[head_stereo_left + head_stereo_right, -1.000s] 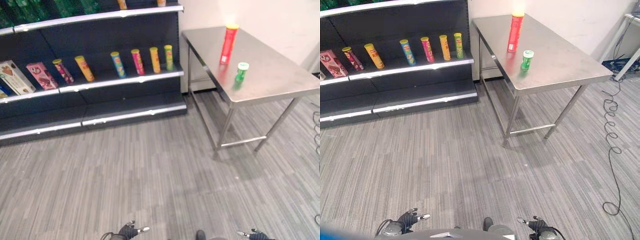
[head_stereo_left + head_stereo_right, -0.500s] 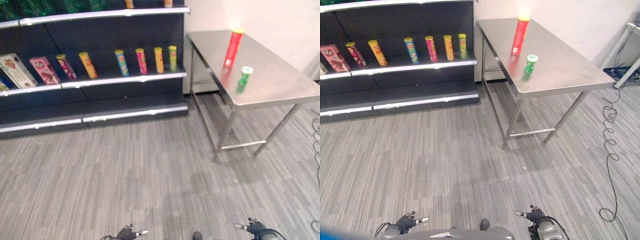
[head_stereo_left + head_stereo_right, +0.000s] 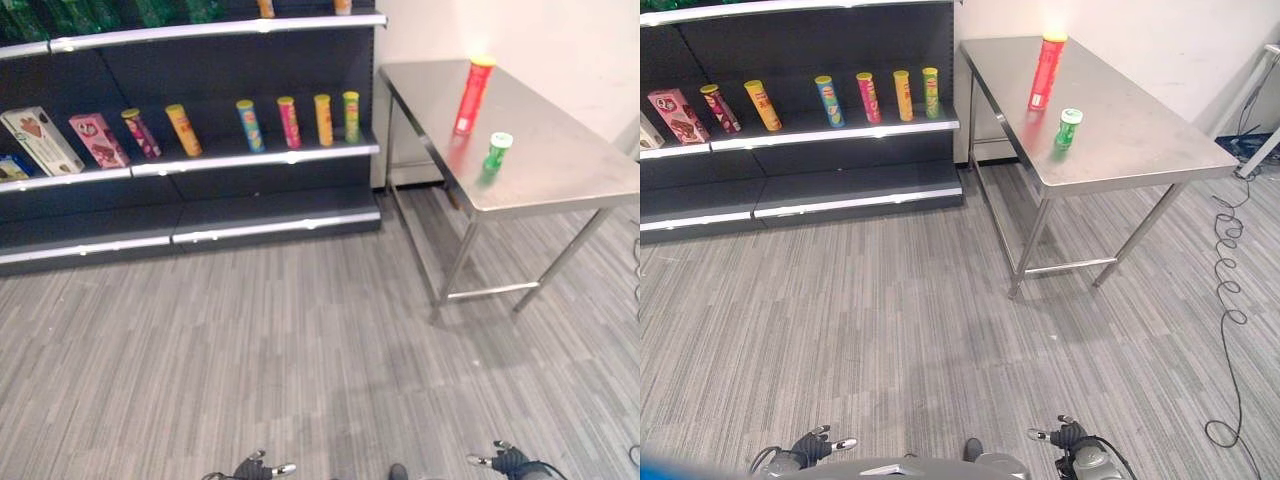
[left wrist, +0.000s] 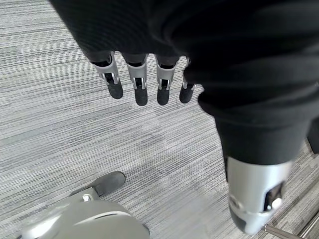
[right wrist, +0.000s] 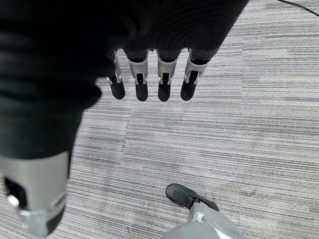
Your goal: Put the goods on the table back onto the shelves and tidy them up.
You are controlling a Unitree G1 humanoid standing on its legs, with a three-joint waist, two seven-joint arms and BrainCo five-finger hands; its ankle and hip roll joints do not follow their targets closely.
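A tall red can (image 3: 472, 96) and a small green bottle (image 3: 496, 152) stand upright near each other on the steel table (image 3: 560, 170), beside the dark shelves (image 3: 250, 160) that carry a row of cans and boxes. Both are well apart from the left hand (image 4: 149, 79) and right hand (image 5: 149, 74), which hang low over the grey floor (image 3: 300, 340), fingers straight and holding nothing.

You have the steel table (image 3: 1140, 150) right of the dark shelf unit (image 3: 790, 190); on it the tall red tube (image 3: 1046, 71) stands behind the short green can (image 3: 1069, 128).
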